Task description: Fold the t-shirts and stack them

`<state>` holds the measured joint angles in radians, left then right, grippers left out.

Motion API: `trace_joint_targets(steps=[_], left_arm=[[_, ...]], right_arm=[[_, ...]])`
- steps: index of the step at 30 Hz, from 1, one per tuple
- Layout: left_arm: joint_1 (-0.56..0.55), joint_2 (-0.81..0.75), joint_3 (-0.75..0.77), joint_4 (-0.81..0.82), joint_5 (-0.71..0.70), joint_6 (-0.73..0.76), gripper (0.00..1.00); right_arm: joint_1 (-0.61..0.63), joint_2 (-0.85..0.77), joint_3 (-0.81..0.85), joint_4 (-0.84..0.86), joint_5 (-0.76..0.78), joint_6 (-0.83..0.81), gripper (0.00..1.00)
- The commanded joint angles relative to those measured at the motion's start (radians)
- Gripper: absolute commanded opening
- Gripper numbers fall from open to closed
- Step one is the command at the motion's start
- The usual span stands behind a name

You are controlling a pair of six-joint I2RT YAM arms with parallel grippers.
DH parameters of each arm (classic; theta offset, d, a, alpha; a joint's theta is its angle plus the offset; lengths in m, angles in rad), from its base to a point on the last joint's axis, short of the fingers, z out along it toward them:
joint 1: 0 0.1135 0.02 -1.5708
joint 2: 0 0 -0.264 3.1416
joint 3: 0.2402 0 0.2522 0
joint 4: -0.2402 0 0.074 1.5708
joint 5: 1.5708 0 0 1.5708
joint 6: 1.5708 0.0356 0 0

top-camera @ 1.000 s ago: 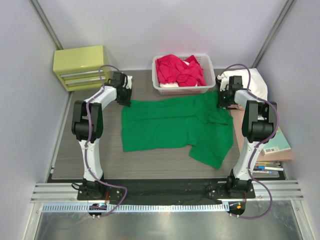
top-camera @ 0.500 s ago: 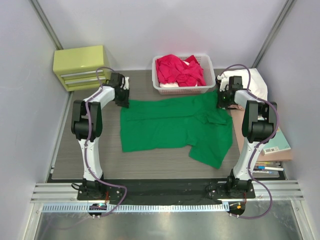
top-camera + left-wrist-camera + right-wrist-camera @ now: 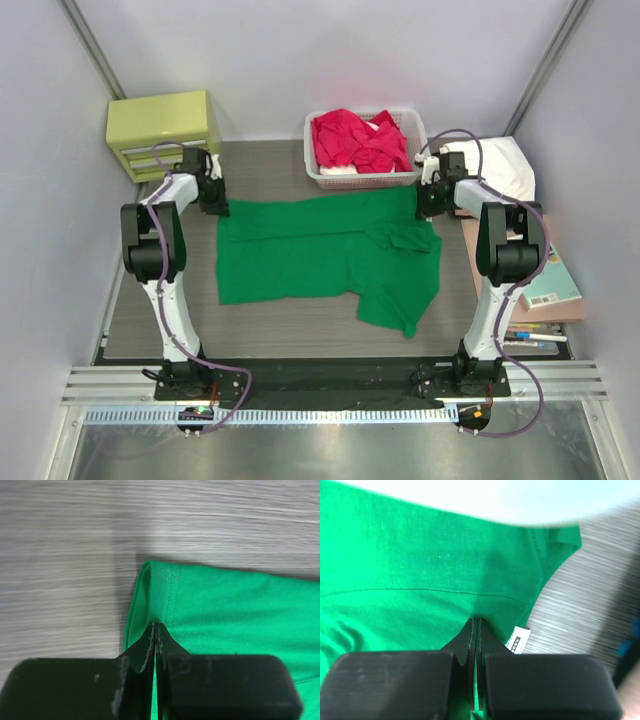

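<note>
A bright green t-shirt lies spread across the wooden table, one part trailing toward the front right. My left gripper is shut on its far left corner; in the left wrist view the hem is pinched between the black fingers. At the shirt's far right edge my right gripper is also shut on the green cloth, a small white label beside its fingertips. Red t-shirts are heaped in the white basket behind, with a bit of white cloth among them.
A yellow-green drawer box stands at the back left. A white cloth bundle lies at the back right. A teal book and cardboard sit at the right edge, close to the right arm.
Both grippers have moved left, dragging the green t-shirt leftward across the table. Its left edge now lies nearer the table's left side.
</note>
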<state>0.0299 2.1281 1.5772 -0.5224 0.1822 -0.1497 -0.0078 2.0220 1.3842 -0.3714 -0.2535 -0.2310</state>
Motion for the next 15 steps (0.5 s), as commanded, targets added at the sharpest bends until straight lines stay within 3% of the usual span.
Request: trace_joint_targets(steps=[1, 9, 12, 15], left_arm=[[0.065, -0.033, -0.029, -0.037, -0.041, 0.038, 0.0], [0.085, -0.068, -0.06, -0.018, -0.02, 0.051, 0.0], [0.085, -0.173, -0.127, 0.03, 0.02, 0.068, 0.0], [0.087, -0.336, -0.186, 0.048, 0.049, 0.068, 0.0]], right_arm=[[0.038, -0.022, 0.024, -0.05, 0.003, 0.015, 0.01], [0.071, -0.089, -0.025, -0.022, 0.06, 0.001, 0.01], [0.069, -0.273, -0.163, 0.127, 0.091, 0.024, 0.01], [0.068, -0.514, -0.246, 0.158, 0.097, 0.038, 0.01]])
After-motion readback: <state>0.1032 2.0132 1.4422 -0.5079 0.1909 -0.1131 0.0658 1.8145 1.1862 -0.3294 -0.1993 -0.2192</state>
